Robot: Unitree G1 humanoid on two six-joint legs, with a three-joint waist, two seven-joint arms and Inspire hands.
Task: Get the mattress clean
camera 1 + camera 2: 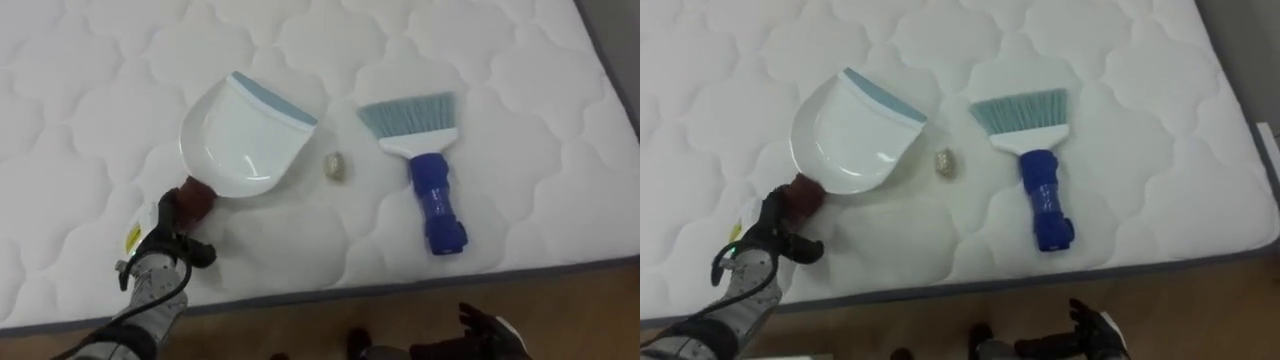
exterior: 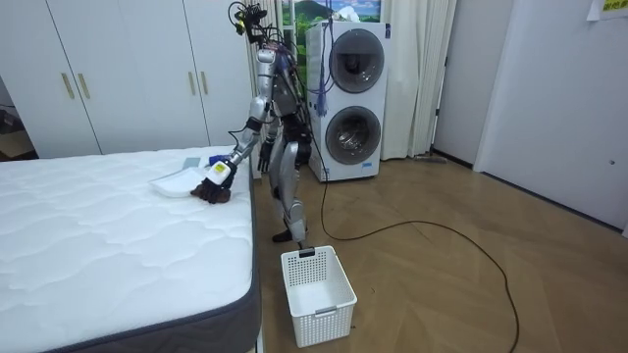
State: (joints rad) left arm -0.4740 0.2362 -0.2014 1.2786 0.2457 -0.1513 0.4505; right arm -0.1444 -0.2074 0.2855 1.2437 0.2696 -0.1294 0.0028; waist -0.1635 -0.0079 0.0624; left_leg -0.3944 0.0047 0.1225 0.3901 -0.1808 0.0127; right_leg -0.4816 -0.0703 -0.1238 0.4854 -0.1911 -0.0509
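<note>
From my station I look down on the bed point(image 1: 100, 100), its white quilted top running to a grey border along the near edge, with wooden floor point(image 1: 300, 320) beyond it at 6 o'clock. Three things lie on the quilting. A white dustpan point(image 1: 245, 135) with a blue lip sits left of centre, its mouth facing about 1 o'clock and its dark handle trailing toward 7 o'clock. The left robot hand point(image 1: 175, 228) is just starting to close round that handle, at the bed's near edge. A small crumpled scrap point(image 1: 337, 166) rests just off the pan's rim at its 4 o'clock, apart from it. At the scrap's 3 o'clock lies a brush point(image 1: 432, 190), pale blue bristles toward 12 and blue handle toward 6, untouched. The right robot hand point(image 1: 487, 335) hangs off the bed above the floor at 5 o'clock, fingers loose and holding nothing.

In the room view the robot stands at the bed's side, leaning its left arm over the mattress. A white slatted basket point(image 2: 317, 292) stands on the floor by the bed's corner. Behind the robot are stacked washing machines point(image 2: 348, 98), and a white wardrobe point(image 2: 118, 69) lines the back wall.
</note>
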